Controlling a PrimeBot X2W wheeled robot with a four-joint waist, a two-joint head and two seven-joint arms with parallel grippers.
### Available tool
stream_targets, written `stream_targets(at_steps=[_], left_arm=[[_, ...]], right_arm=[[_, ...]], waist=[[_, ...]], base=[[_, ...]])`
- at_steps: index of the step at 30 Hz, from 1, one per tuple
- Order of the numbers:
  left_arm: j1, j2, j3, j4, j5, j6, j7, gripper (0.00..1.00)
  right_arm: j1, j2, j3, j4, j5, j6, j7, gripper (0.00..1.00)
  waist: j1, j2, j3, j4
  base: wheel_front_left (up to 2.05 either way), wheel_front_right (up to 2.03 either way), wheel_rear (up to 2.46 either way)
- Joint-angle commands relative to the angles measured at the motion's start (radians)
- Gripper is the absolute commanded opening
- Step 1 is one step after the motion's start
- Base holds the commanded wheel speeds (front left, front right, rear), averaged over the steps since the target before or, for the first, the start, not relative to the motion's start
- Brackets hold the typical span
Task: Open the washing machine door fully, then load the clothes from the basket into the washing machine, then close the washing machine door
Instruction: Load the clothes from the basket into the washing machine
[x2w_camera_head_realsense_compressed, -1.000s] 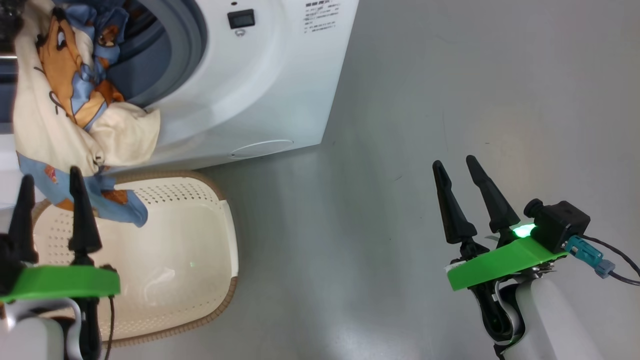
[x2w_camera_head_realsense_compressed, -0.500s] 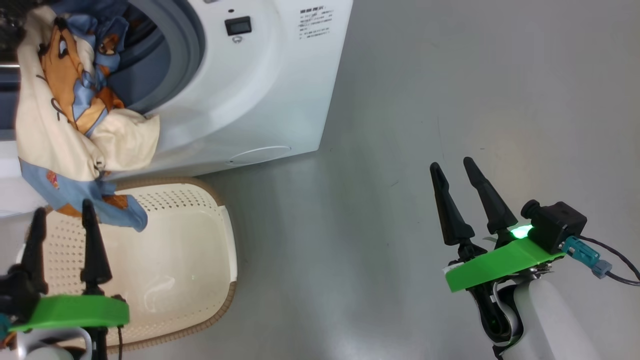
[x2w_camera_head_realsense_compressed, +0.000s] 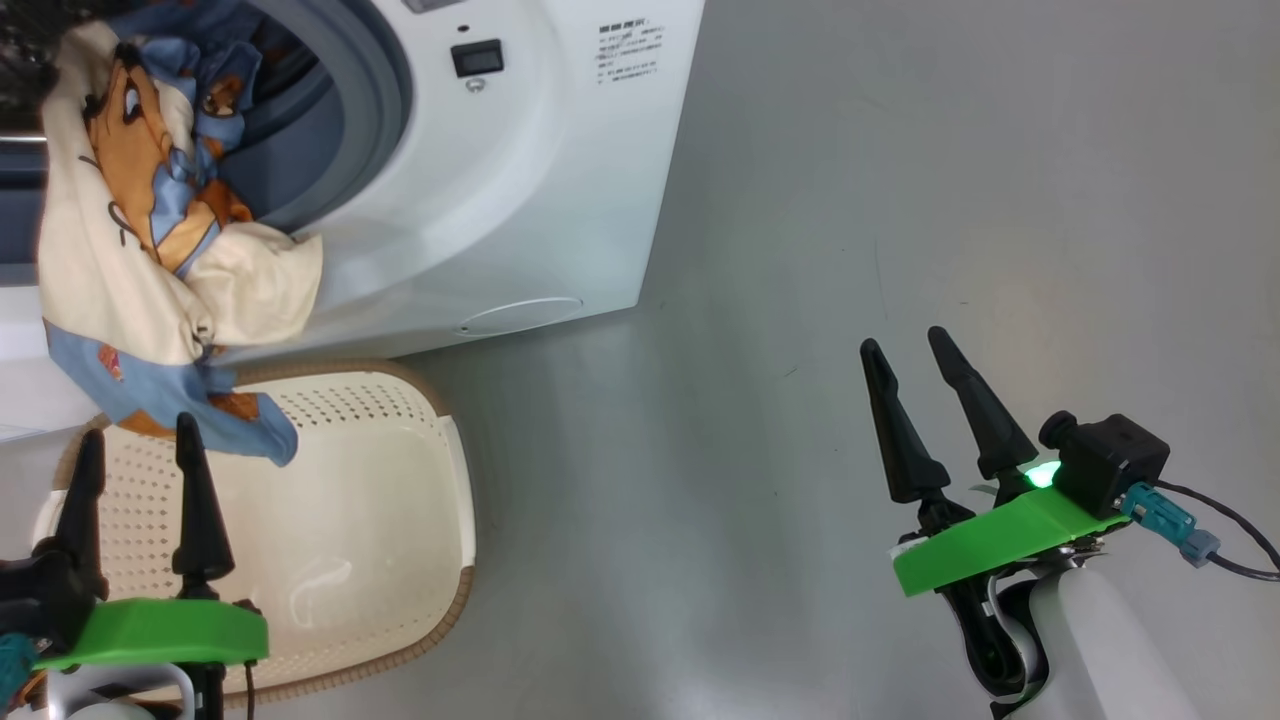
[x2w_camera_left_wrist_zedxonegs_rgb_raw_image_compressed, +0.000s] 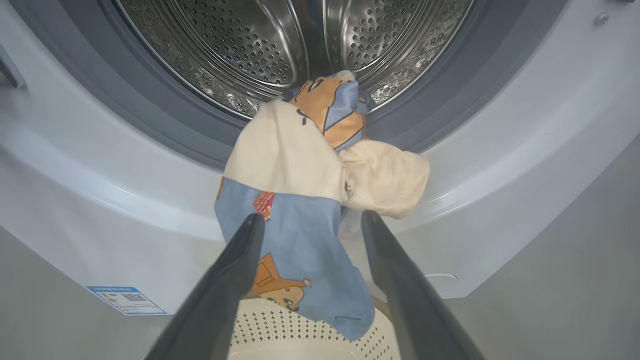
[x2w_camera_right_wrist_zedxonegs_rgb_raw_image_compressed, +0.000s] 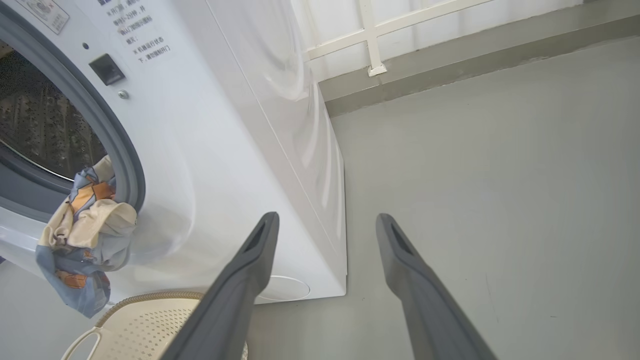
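The left gripper (x2w_camera_head_realsense_compressed: 138, 430) hangs above the basket (x2w_camera_head_realsense_compressed: 440, 610), its fingers spread apart with nothing between them. Just ahead of its tips, the clothes (x2w_camera_head_realsense_compressed: 150, 270) drape over the lip of the washing machine (x2w_camera_head_realsense_compressed: 520, 180). They lie partly inside the opening, and a blue hem dangles toward the basket.

The left wrist view adds what the head view lacks: the steel drum (x2w_camera_left_wrist_zedxonegs_rgb_raw_image_compressed: 240, 45) behind the bundle, the grey-blue gasket (x2w_camera_left_wrist_zedxonegs_rgb_raw_image_compressed: 165, 115) under it, and a blue label sticker (x2w_camera_left_wrist_zedxonegs_rgb_raw_image_compressed: 125, 298) low to this gripper's left.

The right gripper (x2w_camera_head_realsense_compressed: 904, 340), likewise spread and holding nothing, hovers over the grey floor (x2w_camera_head_realsense_compressed: 900, 200). The machine's corner and round flap (x2w_camera_head_realsense_compressed: 520, 315) lie ahead to its left. Its wrist view also shows a white rail (x2w_camera_right_wrist_zedxonegs_rgb_raw_image_compressed: 370, 35) along the wall beyond.

A dark strip left of the clothes may be the washing machine door (x2w_camera_head_realsense_compressed: 15, 215), but too little of it shows to be sure.
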Motion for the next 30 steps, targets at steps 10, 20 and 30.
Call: stream_targets(at_steps=[10,20,30], left_arm=[[-0.003,0.0,0.047,-0.013,0.028,-0.013,-0.006,1.0],[-0.017,-0.01,0.058,-0.003,0.044,-0.023,-0.006,1.0],[-0.024,-0.02,0.062,-0.004,0.059,-0.031,-0.006,1.0]], right_arm=[[0.016,-0.003,0.013,-0.019,-0.067,0.002,-0.012,1.0],[0.012,-0.001,0.004,-0.013,-0.127,0.002,-0.012,1.0],[0.012,0.004,-0.002,-0.01,-0.145,0.002,-0.012,1.0]], waist=[[0.0,0.0,0.006,0.005],[0.0,0.0,0.011,0.006],[0.0,0.0,0.013,0.009]], base=[[0.0,0.0,0.0],[0.0,0.0,0.0],[0.0,0.0,0.0]])
